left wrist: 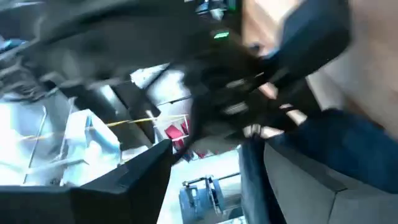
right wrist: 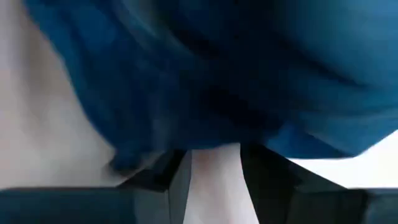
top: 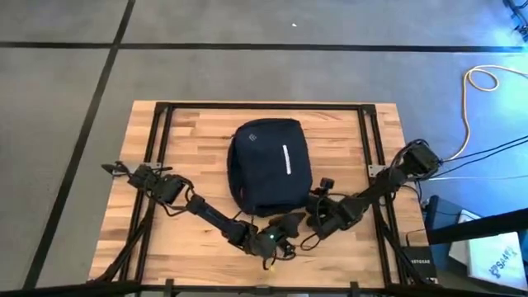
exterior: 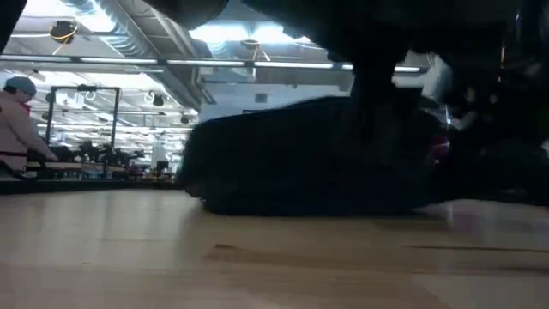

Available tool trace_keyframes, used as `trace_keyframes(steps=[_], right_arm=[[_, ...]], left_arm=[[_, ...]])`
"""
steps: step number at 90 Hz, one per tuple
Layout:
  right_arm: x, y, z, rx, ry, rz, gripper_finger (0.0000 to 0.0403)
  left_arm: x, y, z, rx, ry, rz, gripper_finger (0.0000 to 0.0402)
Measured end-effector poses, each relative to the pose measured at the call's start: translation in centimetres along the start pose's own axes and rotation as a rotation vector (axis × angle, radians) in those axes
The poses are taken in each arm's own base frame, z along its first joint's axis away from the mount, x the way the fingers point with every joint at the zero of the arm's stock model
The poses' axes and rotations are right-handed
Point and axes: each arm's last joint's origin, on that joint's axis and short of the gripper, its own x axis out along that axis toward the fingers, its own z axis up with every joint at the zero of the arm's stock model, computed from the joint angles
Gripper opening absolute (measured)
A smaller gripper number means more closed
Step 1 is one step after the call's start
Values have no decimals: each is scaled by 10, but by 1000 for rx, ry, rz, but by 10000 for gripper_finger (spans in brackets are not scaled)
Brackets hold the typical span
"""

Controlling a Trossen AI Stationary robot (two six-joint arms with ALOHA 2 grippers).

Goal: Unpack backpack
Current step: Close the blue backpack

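The dark navy backpack [top: 268, 163] lies flat on the middle of the wooden table, its front with the white stripe facing up. In the low view the backpack [exterior: 300, 159] is a dark mound resting on the tabletop. My right gripper [right wrist: 214, 152] stands open at the backpack's near right corner [top: 307, 198], and navy fabric [right wrist: 249, 74] fills the view just beyond its fingertips. My left gripper [top: 289, 221] is at the backpack's near edge, close beside the right one. Its wrist view is blurred and shows navy fabric [left wrist: 336, 143]. My right gripper's fingertips [right wrist: 171, 165] come in low over the table from the near right and reach the backpack's bottom edge [right wrist: 205, 134]. The fabric overhangs the tips. Whether they touch it, I cannot tell.
A black frame [top: 161, 132] runs along the table's left, right and far sides. Bare wood [top: 198, 140] lies left of the backpack. Cables [top: 478, 91] and boxes sit on the floor to the right. A person [exterior: 17, 120] stands far off in the room.
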Motion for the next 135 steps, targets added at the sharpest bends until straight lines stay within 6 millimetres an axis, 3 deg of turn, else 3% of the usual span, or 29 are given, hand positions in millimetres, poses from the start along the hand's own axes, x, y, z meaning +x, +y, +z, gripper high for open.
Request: trace_keyframes(steps=[19,40,57,77,93,105,119,135], right_arm=[[-1,10,14,7,-113,91,122],[-2,14,24,-1,-183,144,122],[-2,14,24,-2,-178,141,122],[-2,14,23,0,-176,147,122],[-2,15,28,31,-175,179,122],[-5,18,37,65,-190,201,122],[-8,18,46,62,-204,204,122],[-10,19,54,89,-219,219,122]], left_arm=[[-6,-14,2,13,42,-74,239],[-24,-11,7,-73,50,-68,239],[-39,21,-11,-396,53,-115,239],[-48,50,-46,-1007,-19,-420,239],[-65,19,-29,-1291,-116,-532,239],[-75,-3,-29,-1485,-132,-529,239],[-61,-12,-39,-1648,-41,-483,239],[-41,-21,-47,-1647,23,-490,239]])
